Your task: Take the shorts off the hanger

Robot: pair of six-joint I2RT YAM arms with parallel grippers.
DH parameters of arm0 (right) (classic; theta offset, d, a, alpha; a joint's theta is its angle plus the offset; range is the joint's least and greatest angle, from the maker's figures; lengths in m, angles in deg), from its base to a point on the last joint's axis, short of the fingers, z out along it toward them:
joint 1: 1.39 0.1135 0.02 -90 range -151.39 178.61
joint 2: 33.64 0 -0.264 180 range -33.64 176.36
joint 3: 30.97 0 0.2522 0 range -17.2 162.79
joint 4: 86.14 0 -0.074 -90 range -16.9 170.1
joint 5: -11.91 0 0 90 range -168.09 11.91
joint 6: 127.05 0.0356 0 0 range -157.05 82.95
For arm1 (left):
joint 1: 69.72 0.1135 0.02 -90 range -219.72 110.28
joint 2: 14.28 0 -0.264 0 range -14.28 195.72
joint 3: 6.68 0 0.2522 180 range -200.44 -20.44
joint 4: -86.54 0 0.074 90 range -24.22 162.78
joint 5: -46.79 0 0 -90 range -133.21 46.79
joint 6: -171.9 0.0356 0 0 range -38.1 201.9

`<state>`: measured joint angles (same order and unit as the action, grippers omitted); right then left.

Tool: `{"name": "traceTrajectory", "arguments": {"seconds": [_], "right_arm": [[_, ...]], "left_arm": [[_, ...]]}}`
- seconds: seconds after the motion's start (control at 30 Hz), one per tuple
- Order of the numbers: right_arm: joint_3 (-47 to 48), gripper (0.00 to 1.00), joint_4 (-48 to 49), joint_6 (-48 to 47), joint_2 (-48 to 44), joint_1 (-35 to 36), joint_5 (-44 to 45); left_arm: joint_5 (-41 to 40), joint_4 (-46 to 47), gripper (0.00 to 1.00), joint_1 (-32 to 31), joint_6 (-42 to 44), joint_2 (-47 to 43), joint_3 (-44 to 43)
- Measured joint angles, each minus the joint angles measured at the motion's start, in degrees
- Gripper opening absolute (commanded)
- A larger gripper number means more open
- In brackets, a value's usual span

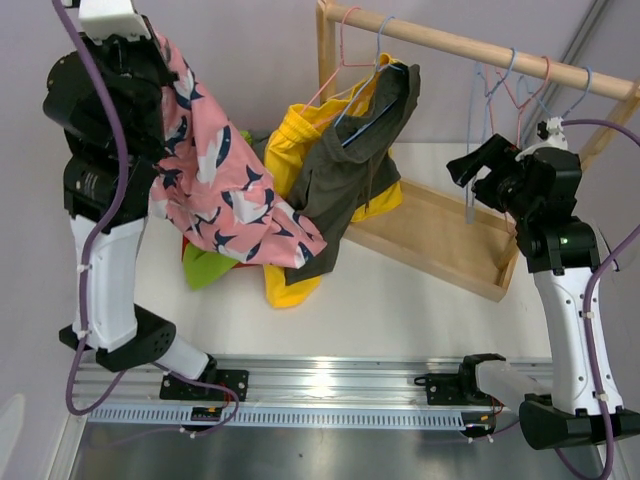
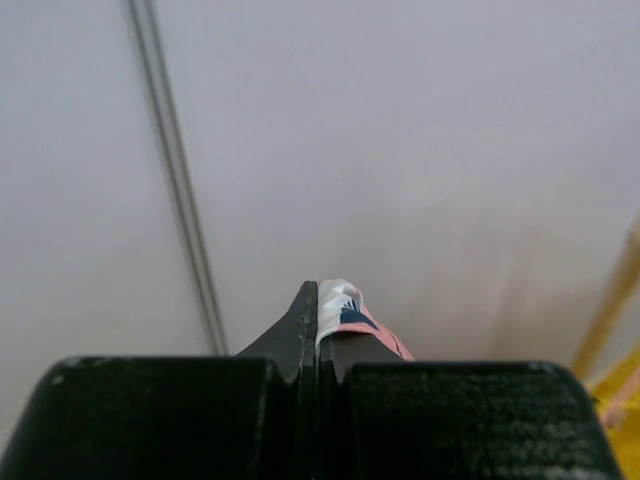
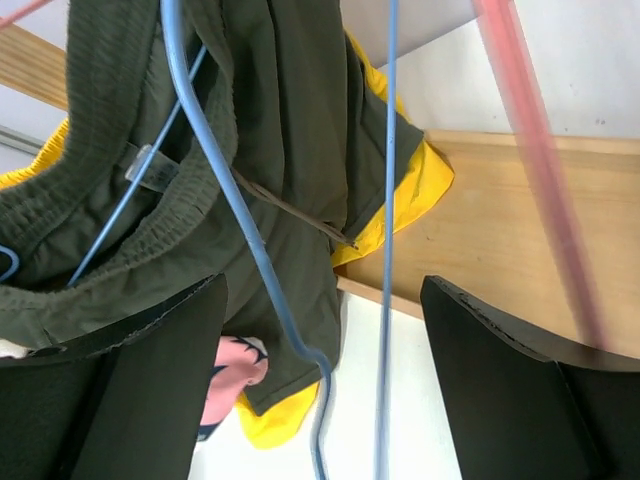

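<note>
The shorts are only partly off. The pink shorts (image 1: 225, 190), printed in dark blue and white, hang well to the left of the wooden rack (image 1: 450, 42), pinched at one edge by the left gripper (image 2: 318, 300), whose jaws are pressed together on the cloth high above the table (image 1: 400, 300). They look free of any hanger, though their lower corner drapes close to the olive shorts (image 1: 350, 170). Lime green shorts (image 1: 205, 265) lie on the table to the left of the rack, under the pink cloth.

The olive shorts are on a blue hanger (image 3: 215, 190) at the rack's left end, with the yellow shorts (image 1: 290, 130) hanging just behind them. No grey pair shows. Empty hangers (image 1: 505, 90) sit at the rack's right end, and the right gripper (image 1: 478, 165) hovers there with its jaws spread wide, holding nothing. At least two pairs are left to remove, as I judge it.
</note>
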<state>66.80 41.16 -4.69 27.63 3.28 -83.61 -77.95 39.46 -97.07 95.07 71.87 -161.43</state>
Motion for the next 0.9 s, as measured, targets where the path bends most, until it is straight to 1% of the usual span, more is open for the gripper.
{"name": "traceTrajectory", "arguments": {"seconds": [0.23,0.4,0.53,0.73,0.83,0.9], "right_arm": [[-3.8,0.85,1.3,0.3,-1.4,0.0,-2.5],[-5.7,0.85,3.2,0.4,-3.0,0.0,-3.7],[-8.3,0.85,4.8,0.7,-5.0,0.0,-4.5],[-9.6,0.86,5.4,1.1,-5.8,0.0,-5.6],[-10.1,0.87,5.7,1.0,-6.5,0.0,-5.9],[-10.1,0.87,6.2,1.0,-6.8,0.0,-6.5]], "left_arm": [[-0.3,8.7,0.00,11.1,0.8,7.5,-1.2],[0.9,9.7,0.00,15.9,-1.6,10.2,-1.3],[7.1,11.1,0.00,16.9,-4.8,12.2,-2.5],[18.9,11.9,0.00,16.9,-10.0,19.8,-4.6],[22.7,11.9,0.06,16.8,-11.8,24.3,-3.6],[23.8,11.8,0.23,16.8,-12.2,26.6,-1.4]]}}
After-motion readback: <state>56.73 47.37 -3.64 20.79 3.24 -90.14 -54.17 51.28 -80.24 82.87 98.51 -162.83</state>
